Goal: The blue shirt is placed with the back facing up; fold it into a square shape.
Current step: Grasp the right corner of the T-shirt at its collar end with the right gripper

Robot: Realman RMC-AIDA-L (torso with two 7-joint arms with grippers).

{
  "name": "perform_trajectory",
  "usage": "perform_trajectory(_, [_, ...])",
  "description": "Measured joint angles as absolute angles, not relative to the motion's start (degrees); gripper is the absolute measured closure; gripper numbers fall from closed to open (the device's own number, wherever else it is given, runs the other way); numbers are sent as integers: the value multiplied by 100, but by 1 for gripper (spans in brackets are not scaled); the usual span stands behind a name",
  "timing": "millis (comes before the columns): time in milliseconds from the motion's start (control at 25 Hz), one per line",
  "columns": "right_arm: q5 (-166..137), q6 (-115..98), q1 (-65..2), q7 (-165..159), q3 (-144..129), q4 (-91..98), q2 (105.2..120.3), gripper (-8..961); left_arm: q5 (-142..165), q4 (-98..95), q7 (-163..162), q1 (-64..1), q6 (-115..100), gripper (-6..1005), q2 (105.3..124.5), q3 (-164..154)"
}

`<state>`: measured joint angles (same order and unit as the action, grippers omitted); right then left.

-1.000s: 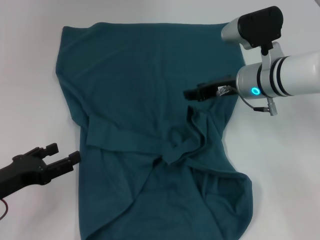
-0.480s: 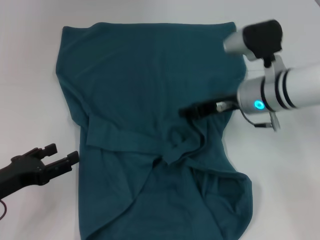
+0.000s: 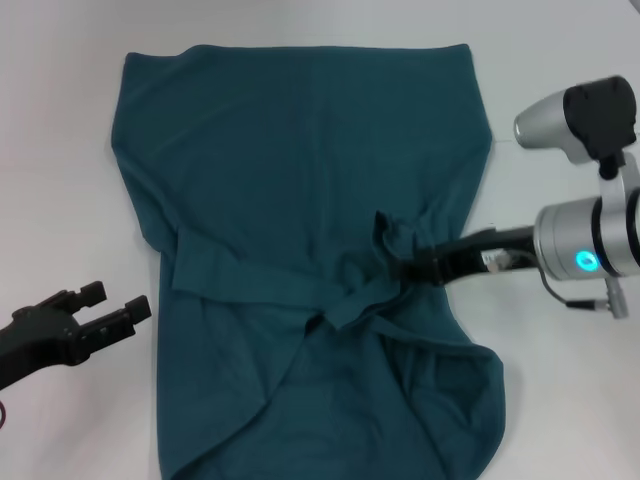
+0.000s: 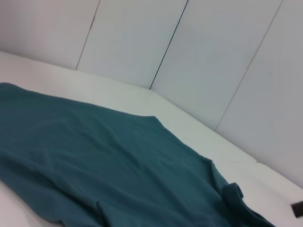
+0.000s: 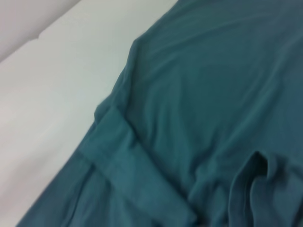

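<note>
Shirt (image 3: 300,200) plain, no lettering visible; right pincer (image 3: 405,268) above bunched fabric, not gripping it; left pincer (image 3: 105,312) wide.

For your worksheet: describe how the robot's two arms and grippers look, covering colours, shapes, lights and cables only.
The right gripper is slim and black, on a silver-white cylindrical wrist with black bands, a glowing cyan ring light, a black-capped camera housing above and a thin cable loop below. The left gripper is matte black and blocky, with two stubby fingers.

Bright, even overhead lighting, barely any shadows on the white table (image 3: 60,120). Right wrist view pretty soft and smeary on the blue shirt (image 5: 213,94). No glare anywhere.
</note>
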<state>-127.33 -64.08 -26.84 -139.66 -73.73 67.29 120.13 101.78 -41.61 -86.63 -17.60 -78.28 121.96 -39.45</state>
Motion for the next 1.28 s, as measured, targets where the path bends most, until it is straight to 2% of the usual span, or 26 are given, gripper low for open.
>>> perform_trajectory(120, [-13006, -6526, -2308, -14404, -7802, 7436, 12002, 505, 10178, -4155, -8663, -1789, -7837, 124, 12197, -3939])
perform_trajectory(400, [-14348, -6930, -1948, -15388, -8698, 8454, 12034, 514, 10178, -4161, -8666, -1811, -7884, 124, 12199, -3935])
perform_trajectory(1280, [-14791, -7062, -1102, -15687, -8868, 9377, 12076, 543, 10233, -4139, -8746, -1759, -7976, 124, 12204, -3956])
